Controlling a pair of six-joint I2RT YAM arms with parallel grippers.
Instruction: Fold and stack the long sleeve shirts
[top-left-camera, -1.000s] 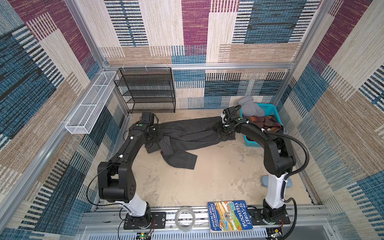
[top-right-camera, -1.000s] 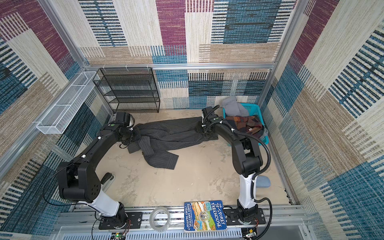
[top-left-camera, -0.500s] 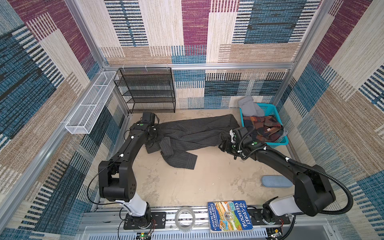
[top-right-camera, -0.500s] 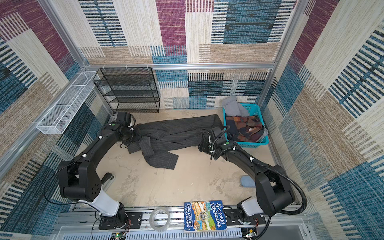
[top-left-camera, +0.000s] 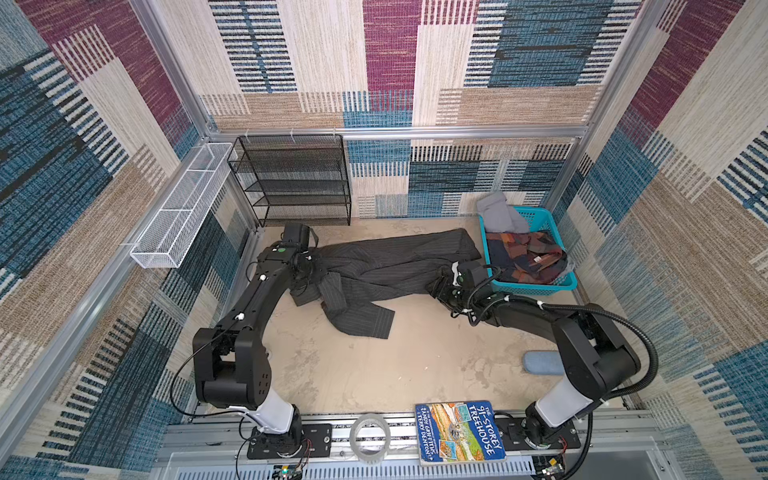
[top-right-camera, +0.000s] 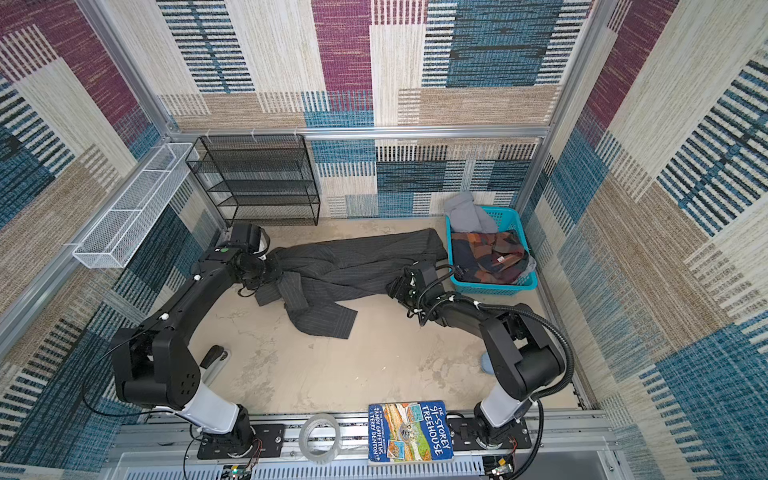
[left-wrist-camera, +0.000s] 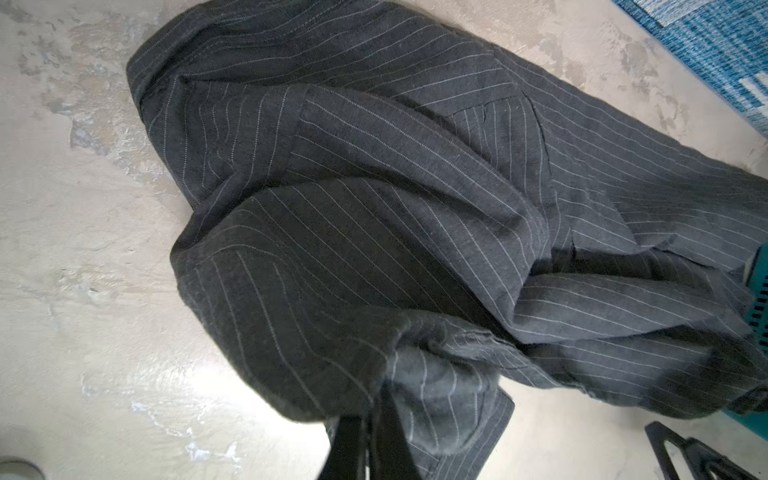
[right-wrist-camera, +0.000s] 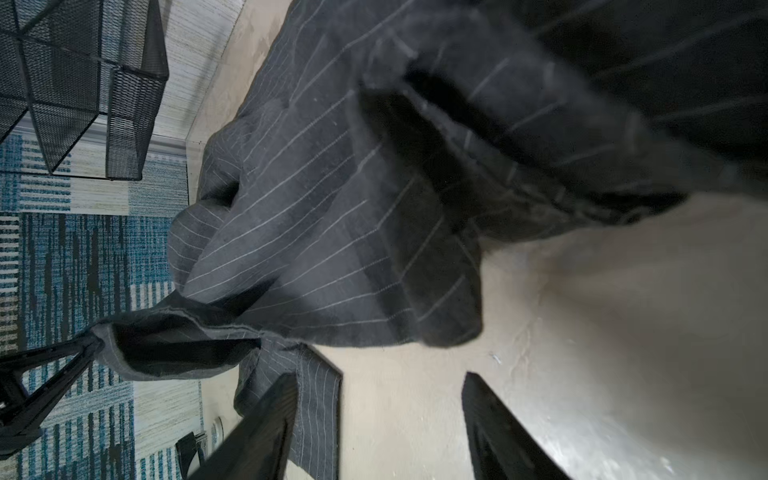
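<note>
The long sleeve shirt (top-left-camera: 395, 266) (top-right-camera: 357, 262), charcoal with thin pale pinstripes, lies crumpled across the back of the floor, one sleeve trailing toward the front. My left gripper (top-left-camera: 313, 272) (top-right-camera: 272, 270) is shut on a bunched fold at its left end; in the left wrist view the gripper (left-wrist-camera: 376, 401) pinches the cloth (left-wrist-camera: 415, 208). My right gripper (top-left-camera: 440, 286) (top-right-camera: 395, 286) hovers low at the shirt's near right edge. In the right wrist view it (right-wrist-camera: 378, 382) stands open over bare floor, the shirt (right-wrist-camera: 332, 228) just beyond its tips.
A teal basket (top-left-camera: 536, 286) (top-right-camera: 490, 286) with a plaid garment and grey cloth stands at the back right. A black mesh rack (top-left-camera: 295, 178) is against the back wall, a white wire tray (top-left-camera: 178, 208) on the left wall. A book (top-left-camera: 459, 432) and tape roll (top-left-camera: 370, 434) lie on the front rail.
My right gripper has left the shirt's far right end by the basket, come forward to the shirt's near edge and opened wider. The left arm has stayed put.
</note>
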